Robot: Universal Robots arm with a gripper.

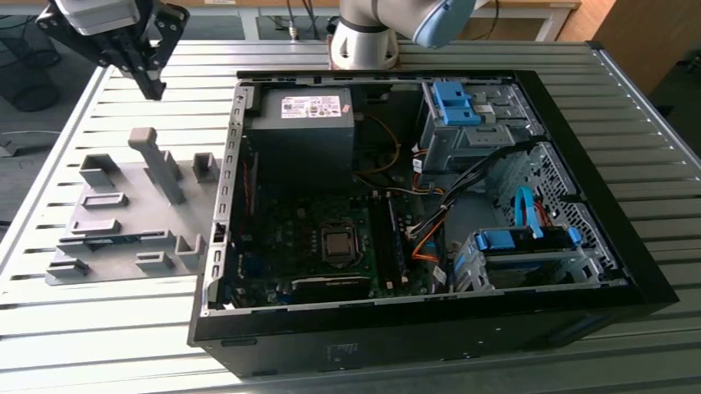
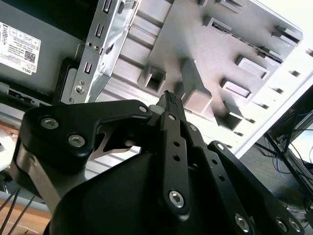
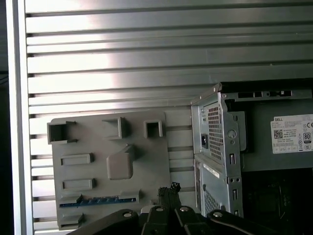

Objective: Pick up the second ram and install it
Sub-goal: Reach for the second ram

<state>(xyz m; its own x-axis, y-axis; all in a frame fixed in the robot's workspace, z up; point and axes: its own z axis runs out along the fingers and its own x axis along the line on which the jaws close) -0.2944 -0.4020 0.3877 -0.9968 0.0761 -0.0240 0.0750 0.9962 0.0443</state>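
Slatted aluminium bench (image 1: 110, 345). An open computer case (image 1: 646, 287) lies on its side at mid-bench. The gray holder tray (image 1: 137, 209) sits just beside it, toward the bench edge at the exterior view's left.

The second ram (image 1: 118, 239) (image 3: 98, 200) lies in a long slot of the tray.

The gripper (image 1: 154, 89) (image 2: 169, 98) (image 3: 168, 188) hangs above the bench's far corner, beyond the tray and well apart from the ram. Its jaws are pressed together with nothing between them.

Wooden furniture (image 1: 547, 12) stands behind the bench.
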